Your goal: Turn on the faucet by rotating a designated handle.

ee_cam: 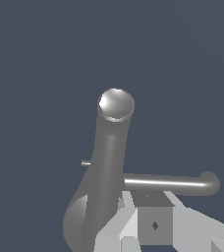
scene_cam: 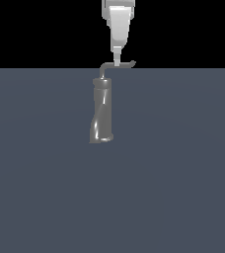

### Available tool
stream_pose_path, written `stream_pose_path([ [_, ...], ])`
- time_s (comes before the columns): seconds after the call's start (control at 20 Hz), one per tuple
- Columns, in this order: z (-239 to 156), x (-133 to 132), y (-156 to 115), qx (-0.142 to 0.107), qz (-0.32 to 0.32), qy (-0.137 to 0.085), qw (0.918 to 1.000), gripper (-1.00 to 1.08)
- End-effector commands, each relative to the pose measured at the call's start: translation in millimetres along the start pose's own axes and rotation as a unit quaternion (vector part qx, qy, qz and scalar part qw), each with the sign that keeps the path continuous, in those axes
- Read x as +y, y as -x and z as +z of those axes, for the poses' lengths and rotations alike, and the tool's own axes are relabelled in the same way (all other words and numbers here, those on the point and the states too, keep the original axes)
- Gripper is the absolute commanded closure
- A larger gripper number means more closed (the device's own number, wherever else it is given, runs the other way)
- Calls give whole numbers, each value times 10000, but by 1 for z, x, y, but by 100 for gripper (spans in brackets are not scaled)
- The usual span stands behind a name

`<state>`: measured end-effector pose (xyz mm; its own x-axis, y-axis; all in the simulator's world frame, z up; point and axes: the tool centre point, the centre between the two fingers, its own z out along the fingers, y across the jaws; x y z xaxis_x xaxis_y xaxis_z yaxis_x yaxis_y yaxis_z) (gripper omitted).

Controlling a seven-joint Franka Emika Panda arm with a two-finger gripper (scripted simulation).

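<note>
My gripper is hanging directly above the handle, fingertips meeting its horizontal rod, right of the upright faucet; I cannot tell the jaw state

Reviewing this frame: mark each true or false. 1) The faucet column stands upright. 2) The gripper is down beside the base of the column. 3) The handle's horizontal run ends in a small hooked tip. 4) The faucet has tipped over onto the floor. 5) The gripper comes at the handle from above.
1) True: the faucet stands upright on the grey floor.
2) False: the gripper is at the handle, above the column's top.
3) True: the hooked tip curls at the rod's far end.
4) False: it stands on its base.
5) True: it hangs straight down onto the rod.
</note>
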<state>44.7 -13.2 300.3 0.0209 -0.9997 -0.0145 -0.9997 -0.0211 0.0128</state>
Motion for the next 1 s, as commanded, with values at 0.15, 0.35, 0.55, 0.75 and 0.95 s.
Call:
stream_pose_path([
  [0.15, 0, -18, -14, 25, 93, -55, 9999, 108],
  [0.35, 0, -27, -20, 34, 132, -57, 9999, 108],
  [0.55, -1, -36, -26, 42, 171, -59, 9998, 108],
  [0.75, -1, -45, -32, 50, 209, -61, 9998, 108],
  [0.95, -1, -53, -38, 58, 247, -63, 9997, 108],
])
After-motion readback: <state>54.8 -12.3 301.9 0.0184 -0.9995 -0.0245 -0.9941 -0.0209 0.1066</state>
